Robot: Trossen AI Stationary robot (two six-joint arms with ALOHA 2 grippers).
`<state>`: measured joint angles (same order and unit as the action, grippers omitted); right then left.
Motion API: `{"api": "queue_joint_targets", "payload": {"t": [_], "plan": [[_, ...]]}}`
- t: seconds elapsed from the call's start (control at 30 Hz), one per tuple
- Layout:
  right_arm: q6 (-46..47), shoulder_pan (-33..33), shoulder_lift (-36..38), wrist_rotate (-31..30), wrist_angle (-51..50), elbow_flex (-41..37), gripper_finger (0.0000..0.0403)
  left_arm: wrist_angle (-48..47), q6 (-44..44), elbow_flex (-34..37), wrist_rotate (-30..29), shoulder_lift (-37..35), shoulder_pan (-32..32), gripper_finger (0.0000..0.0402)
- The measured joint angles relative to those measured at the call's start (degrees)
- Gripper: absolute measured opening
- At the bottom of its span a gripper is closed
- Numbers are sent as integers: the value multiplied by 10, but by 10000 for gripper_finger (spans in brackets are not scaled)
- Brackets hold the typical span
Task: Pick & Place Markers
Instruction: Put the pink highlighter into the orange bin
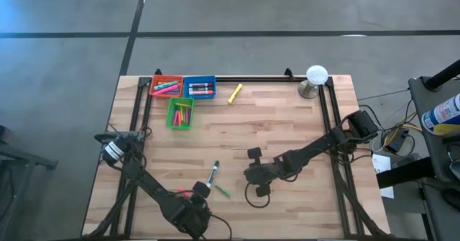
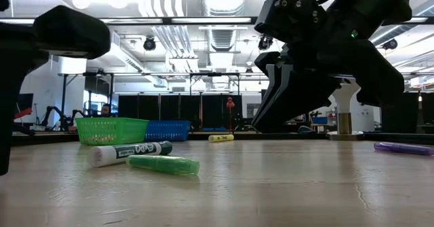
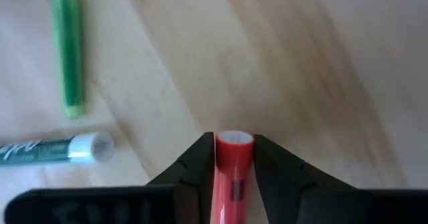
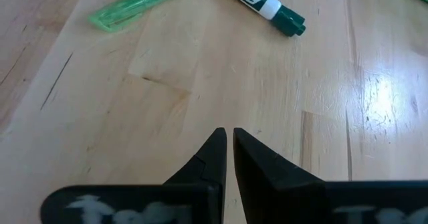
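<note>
"Expo" reads on the white-barrelled green marker [image 4: 264, 3] lying on the tabletop [image 1: 287, 126]; left gripper [image 3: 234, 158] fingers pinch a red marker [image 3: 233, 170], right gripper [image 4: 229, 144] fingers pressed together, low over wood.

Lay on the wooden table [image 2: 285, 186] near the camera: a white-barrelled marker [image 2: 129, 152] with a dark green cap, and just in front of it a light green marker [image 2: 164, 164], the two close together or touching. Stood farther back: a green bin [image 2: 112, 130] with a blue bin [image 2: 168, 129] beside it. Rested beyond, a yellow marker [image 2: 221, 138]; far to the right, a purple marker [image 2: 403, 148]. Hung above mid-table: a dark gripper [image 2: 274, 108], fingers pointing down, empty.
</note>
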<state>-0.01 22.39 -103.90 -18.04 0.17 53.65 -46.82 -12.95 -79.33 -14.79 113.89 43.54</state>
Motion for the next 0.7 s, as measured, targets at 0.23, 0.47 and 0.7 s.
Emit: {"api": "queue_joint_targets", "payload": {"t": [0.23, 0.47, 0.7], "plan": [[0, 0, 0, 0, 0, 0, 22, -47, -42, 0, -6, 0, -8, 74], [0, 0, 0, 0, 1, 0, 22, -146, -82, 1, -60, -16, -27, 52], [0, 4, 0, 0, 2, -1, 22, -208, -106, 48, -187, -127, -90, 52]]}}
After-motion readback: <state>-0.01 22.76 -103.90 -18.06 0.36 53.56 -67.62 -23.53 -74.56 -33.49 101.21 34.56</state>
